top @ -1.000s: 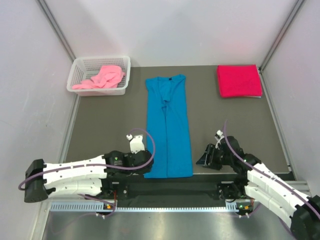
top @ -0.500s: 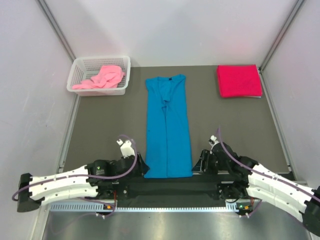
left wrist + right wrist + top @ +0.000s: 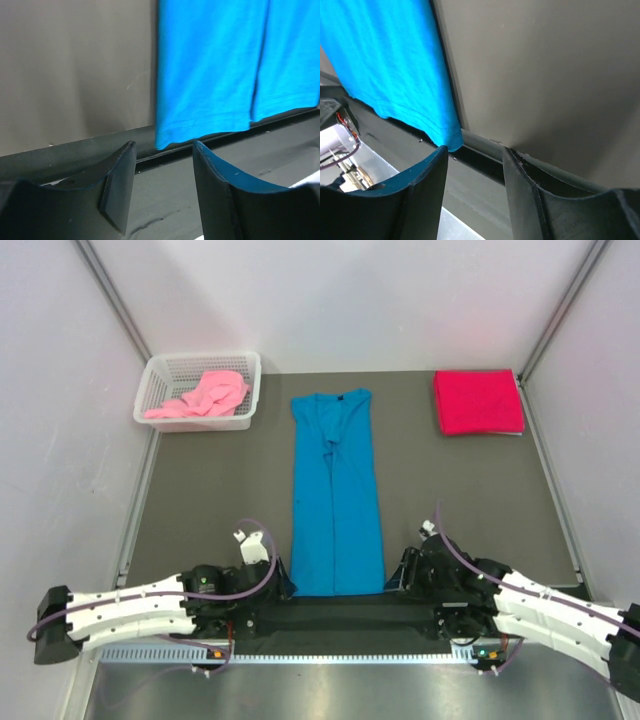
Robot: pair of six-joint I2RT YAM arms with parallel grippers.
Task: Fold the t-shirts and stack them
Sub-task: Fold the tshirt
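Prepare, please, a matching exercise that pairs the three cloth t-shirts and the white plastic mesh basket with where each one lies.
Things
1. bright blue t-shirt with dark collar
2. crimson red t-shirt
3. light pink t-shirt
4. white plastic mesh basket

Places or states
A. standing at the far left corner of the grey table
B. crumpled inside the basket
C. folded flat at the far right corner
D. laid out as a long strip down the middle, hem at the near edge

Pairs: 1-D, 2-C, 3-B, 4-A

A white mesh basket (image 3: 165, 375) sits upright in the grey mat's (image 3: 450, 490) far-left corner — beside the wall.
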